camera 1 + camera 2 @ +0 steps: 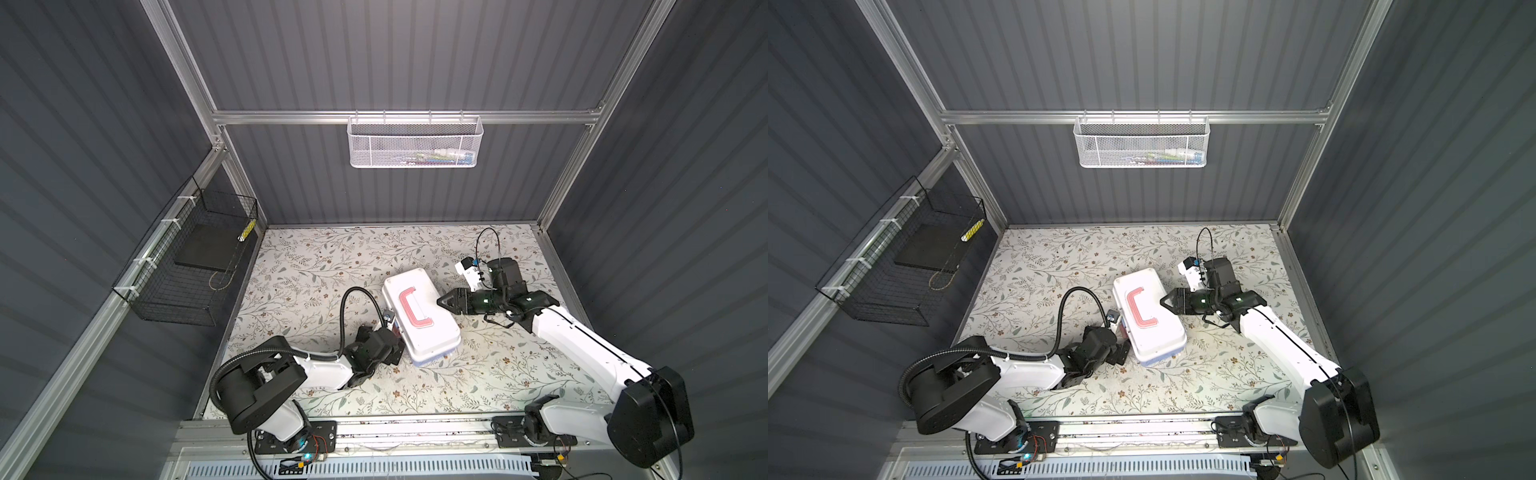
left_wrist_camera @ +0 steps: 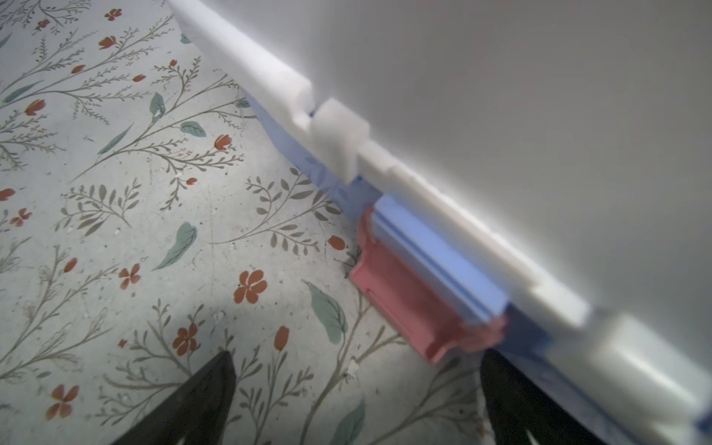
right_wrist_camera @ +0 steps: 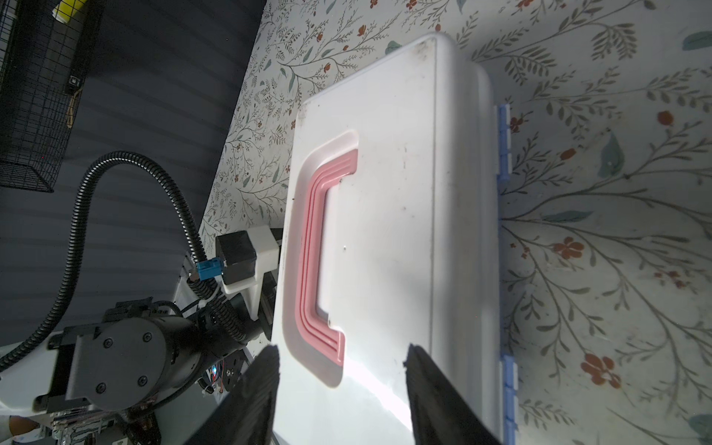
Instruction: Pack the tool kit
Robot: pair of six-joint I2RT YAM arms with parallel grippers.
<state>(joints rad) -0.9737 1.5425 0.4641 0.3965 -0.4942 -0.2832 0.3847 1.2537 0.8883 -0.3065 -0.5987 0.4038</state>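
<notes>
The tool kit (image 1: 428,332) (image 1: 1154,336) lies closed on the floral table, white lid up, with its pink C-shaped handle (image 1: 409,307) (image 3: 308,250) folded flat. A strip of the light blue body (image 2: 435,254) shows under the lid rim. My left gripper (image 1: 397,351) (image 2: 358,354) is open, low at the box's left side, with the pink latch (image 2: 404,304) just beyond its fingertips. My right gripper (image 1: 441,301) (image 3: 343,348) hovers over the lid's right edge, jaws apart and nothing between them. No loose tools show on the table.
A white mesh basket (image 1: 413,141) (image 1: 1140,143) hangs on the back wall with small items inside. A black wire basket (image 1: 187,266) (image 1: 905,266) on the left wall holds a dark pad and a yellow object. Blue hinges (image 3: 504,142) line the box's far side.
</notes>
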